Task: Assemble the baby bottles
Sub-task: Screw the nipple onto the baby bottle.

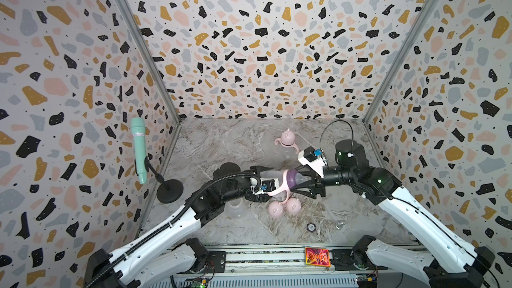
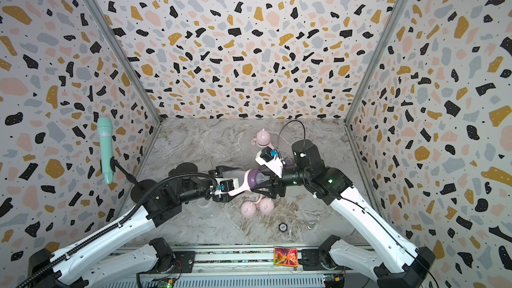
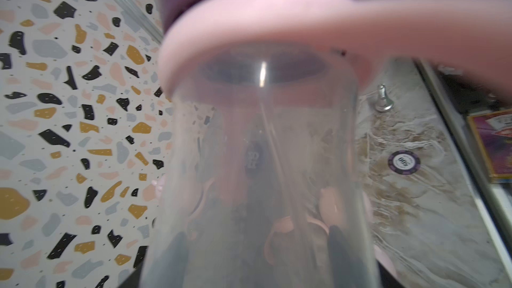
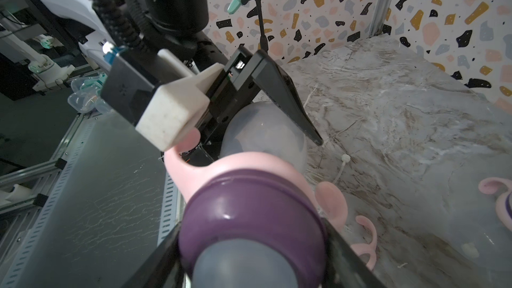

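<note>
Purple-collared clear bottle (image 1: 288,180), horizontal, midair

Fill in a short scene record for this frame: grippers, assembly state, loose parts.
left gripper: shut on clear bottle, held off the table
right gripper: shut on purple collar
handle ring: on bottle neck, behind collar
dome caps: two, loose on table
capped bottle: upright at back
bare bottle: beside left arm
</note>
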Motion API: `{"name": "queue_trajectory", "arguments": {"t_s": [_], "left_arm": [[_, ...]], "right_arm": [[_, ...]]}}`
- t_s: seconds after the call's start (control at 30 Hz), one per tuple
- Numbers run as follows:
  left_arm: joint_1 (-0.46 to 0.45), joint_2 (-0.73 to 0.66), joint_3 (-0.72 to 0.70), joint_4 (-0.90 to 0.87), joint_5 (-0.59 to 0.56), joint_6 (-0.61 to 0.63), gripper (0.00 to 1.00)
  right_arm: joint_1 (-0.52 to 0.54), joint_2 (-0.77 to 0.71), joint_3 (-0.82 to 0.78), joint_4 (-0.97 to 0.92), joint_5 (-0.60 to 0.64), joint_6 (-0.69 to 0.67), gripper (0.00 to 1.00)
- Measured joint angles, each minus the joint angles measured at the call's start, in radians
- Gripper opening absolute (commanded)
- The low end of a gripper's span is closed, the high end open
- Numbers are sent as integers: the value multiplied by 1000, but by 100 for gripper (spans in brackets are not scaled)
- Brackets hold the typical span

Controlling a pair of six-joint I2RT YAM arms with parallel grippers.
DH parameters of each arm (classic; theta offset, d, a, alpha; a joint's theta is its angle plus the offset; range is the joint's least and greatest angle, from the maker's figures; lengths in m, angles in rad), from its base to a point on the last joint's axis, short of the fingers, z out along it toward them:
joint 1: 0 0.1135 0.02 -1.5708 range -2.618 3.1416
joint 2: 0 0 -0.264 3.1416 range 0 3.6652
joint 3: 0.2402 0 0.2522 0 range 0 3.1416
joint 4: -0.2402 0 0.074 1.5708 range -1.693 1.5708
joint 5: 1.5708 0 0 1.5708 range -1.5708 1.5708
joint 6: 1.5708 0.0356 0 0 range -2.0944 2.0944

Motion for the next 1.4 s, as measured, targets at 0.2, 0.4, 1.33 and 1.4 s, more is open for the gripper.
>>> {"name": "queue_trajectory", "arguments": {"t_s": [0.2,0.4,1.33,1.4], "left_arm": [[-27,-39,-87,171,-193,31,0],[-52,-58,-139,296,-350,115,0],[-64,-11,-13,111,-483,146,0],[-37,3,40,43,-350,94,0]], "right_arm": [[-29,75,26,98,-66,94,0],[-35,121,34,214,-98,221,0],[-113,78,114,74,101,234,99],[-97,6,71,79,107,151,100]]}}
